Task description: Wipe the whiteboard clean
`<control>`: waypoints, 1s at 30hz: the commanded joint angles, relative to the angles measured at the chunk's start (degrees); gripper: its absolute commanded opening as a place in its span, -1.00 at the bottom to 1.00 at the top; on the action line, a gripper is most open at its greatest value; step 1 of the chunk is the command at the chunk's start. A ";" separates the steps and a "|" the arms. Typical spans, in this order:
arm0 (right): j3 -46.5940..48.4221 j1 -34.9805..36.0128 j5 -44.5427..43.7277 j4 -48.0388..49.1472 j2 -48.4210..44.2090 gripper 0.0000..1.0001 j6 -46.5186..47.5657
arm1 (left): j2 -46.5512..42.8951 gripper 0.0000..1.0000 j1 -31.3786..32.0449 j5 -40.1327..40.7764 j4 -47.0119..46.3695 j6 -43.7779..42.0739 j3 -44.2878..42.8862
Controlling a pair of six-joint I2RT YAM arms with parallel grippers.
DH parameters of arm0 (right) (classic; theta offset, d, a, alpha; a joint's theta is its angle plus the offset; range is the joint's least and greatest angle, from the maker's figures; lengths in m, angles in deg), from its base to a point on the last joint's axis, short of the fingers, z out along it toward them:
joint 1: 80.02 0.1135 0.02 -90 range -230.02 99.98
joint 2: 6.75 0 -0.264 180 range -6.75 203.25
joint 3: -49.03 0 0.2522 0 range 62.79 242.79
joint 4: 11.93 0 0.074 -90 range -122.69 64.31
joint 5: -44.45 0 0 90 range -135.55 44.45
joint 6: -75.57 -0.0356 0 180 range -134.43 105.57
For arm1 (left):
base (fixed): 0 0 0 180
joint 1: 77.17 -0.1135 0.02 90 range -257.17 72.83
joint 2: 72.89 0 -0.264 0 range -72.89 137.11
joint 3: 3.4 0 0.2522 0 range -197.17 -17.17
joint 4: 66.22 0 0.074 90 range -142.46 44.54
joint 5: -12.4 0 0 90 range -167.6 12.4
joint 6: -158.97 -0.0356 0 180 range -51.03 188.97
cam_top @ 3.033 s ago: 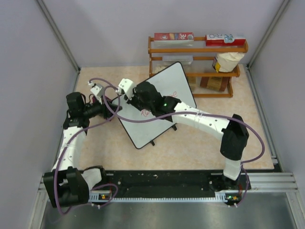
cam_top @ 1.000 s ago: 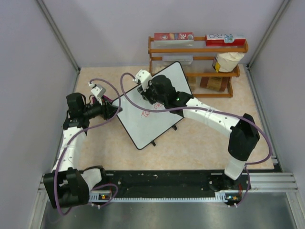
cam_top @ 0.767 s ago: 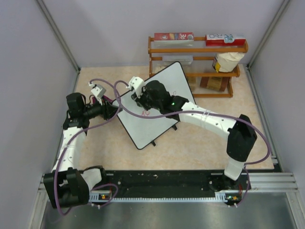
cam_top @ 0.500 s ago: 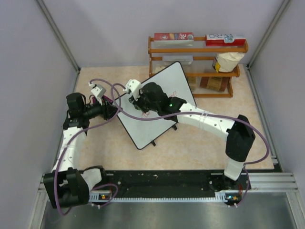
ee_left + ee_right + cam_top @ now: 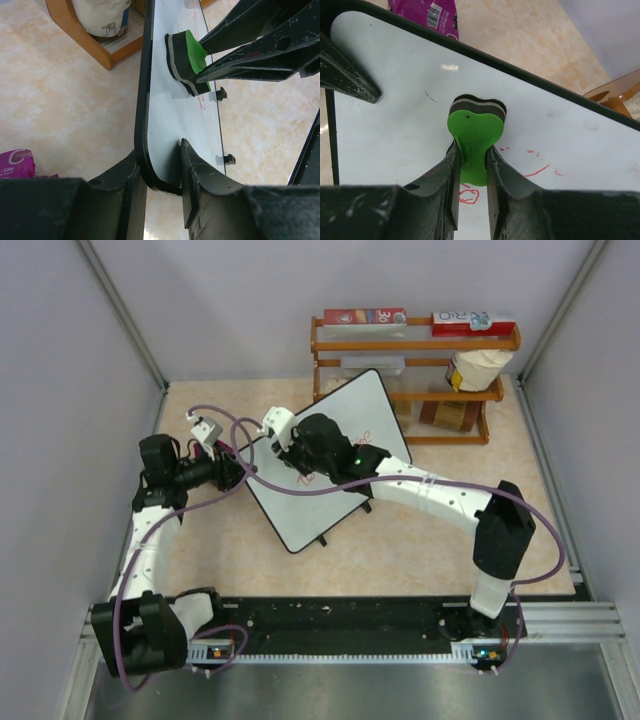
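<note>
The whiteboard [image 5: 305, 520] is clamped at its corner by the left gripper [image 5: 159, 150]. A green eraser [image 5: 474, 125], pinched by the right gripper [image 5: 472, 159], is pressed on it for wiping; red marks [image 5: 540, 171] beside those fingers likely need sweeping next.

Plain grey walls [image 5: 230, 300] enclose a beige marbled tabletop [image 5: 420, 550].
</note>
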 commanded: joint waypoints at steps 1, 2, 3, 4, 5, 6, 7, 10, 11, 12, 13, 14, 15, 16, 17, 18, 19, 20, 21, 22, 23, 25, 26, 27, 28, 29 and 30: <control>-0.96 -1.57 -1.41 3.87 -2.22 -1.00 0.59 | -0.10 -1.00 1.10 2.81 2.42 -9.01 1.59; -1.40 -1.93 -1.33 4.23 -2.48 -1.00 0.50 | -0.19 -1.00 1.10 2.81 2.42 -8.84 1.68; -2.19 -2.97 -1.06 4.75 -2.66 -1.00 0.33 | -0.19 -1.00 1.10 2.81 2.33 -8.92 1.68; -2.63 -3.42 -0.54 5.02 -3.18 -1.00 -0.20 | -0.19 -1.00 1.10 2.81 2.33 -8.92 1.68; -3.07 -4.03 -0.27 5.37 -3.36 -1.00 -0.55 | -0.36 -1.00 1.10 2.81 2.42 -9.01 1.77; -3.86 -5.00 0.08 5.98 -3.62 -1.00 -0.64 | -0.28 -1.00 1.02 2.90 2.33 -9.01 1.77; -4.21 -5.53 0.34 6.16 -4.06 -1.00 -0.99 | -0.28 -1.00 1.10 2.81 2.33 -8.92 1.68; -5.62 -7.20 0.35 7.30 -4.41 -1.00 -0.82 | -0.28 -1.00 1.10 2.81 2.33 -9.01 1.68; -5.89 -7.46 0.35 7.48 -4.68 -1.00 -0.73 | -0.28 -1.00 1.10 2.81 2.33 -9.01 1.77; -6.24 -7.99 0.26 7.83 -4.77 -1.00 -0.64 | -0.45 -1.00 1.10 2.90 2.33 -9.01 1.77; -6.50 -8.78 0.26 7.92 -4.85 -1.00 -0.55 | -0.45 -1.00 1.10 2.81 2.42 -9.01 1.77; -6.50 -9.22 0.34 8.09 -5.12 -1.00 -0.55 | -0.45 -1.00 1.10 2.90 2.42 -9.01 1.77; -6.76 -9.66 0.26 8.18 -5.29 -1.00 -0.47 | -0.45 -1.00 1.10 2.81 2.42 -9.01 1.77; -6.77 -10.62 0.26 8.36 -5.38 -1.00 -0.38 | -0.45 -1.00 1.02 2.81 2.33 -9.01 1.77; -6.77 -11.07 0.34 8.53 -5.56 -1.00 -0.38 | -0.28 -1.00 1.10 2.81 2.33 -9.01 1.77; -6.77 -11.51 0.17 8.62 -5.47 -1.00 -0.20 | -0.28 -1.00 1.02 2.81 2.33 -9.01 1.77; -6.68 -12.12 0.26 8.71 -5.47 -1.00 -0.20 | -0.19 -1.00 1.10 2.72 2.33 -9.01 1.77; -6.42 -13.00 0.26 8.80 -5.38 -1.00 -0.20 | -0.19 -1.00 1.10 2.72 2.42 -9.10 1.68; -6.33 -13.53 0.26 8.80 -5.30 -1.00 -0.20 | -0.19 -1.00 1.10 2.72 2.42 -9.10 1.77; -6.15 -13.97 0.26 8.89 -5.21 -1.00 -0.03 | -0.01 -1.00 1.10 2.72 2.42 -9.19 1.77; -5.89 -14.67 0.08 8.89 -5.12 -1.00 0.06 | -0.10 -1.00 1.10 2.72 2.33 -9.19 1.77; -5.54 -15.20 -0.27 8.89 -4.68 -1.00 0.59 | -0.10 -1.00 1.10 2.64 2.33 -9.27 1.77; -5.28 -16.07 -0.27 8.89 -4.59 -1.00 0.68 | -0.10 -1.00 1.10 2.64 2.33 -9.19 1.77; -5.01 -16.43 -0.53 8.97 -4.50 -1.00 1.03 | -0.27 -1.00 1.10 2.64 2.42 -9.19 1.77; -4.75 -16.95 -0.71 8.97 -4.16 -1.00 1.12 | -0.45 -1.00 1.10 2.64 2.33 -9.19 1.77; -4.40 -17.31 -0.71 9.06 -4.15 -1.00 1.20 | -0.45 -1.00 1.10 2.72 2.42 -9.27 1.77; -4.22 -18.27 -0.62 9.15 -4.06 -1.00 1.21 | -0.54 -1.00 1.10 2.72 2.42 -9.28 1.77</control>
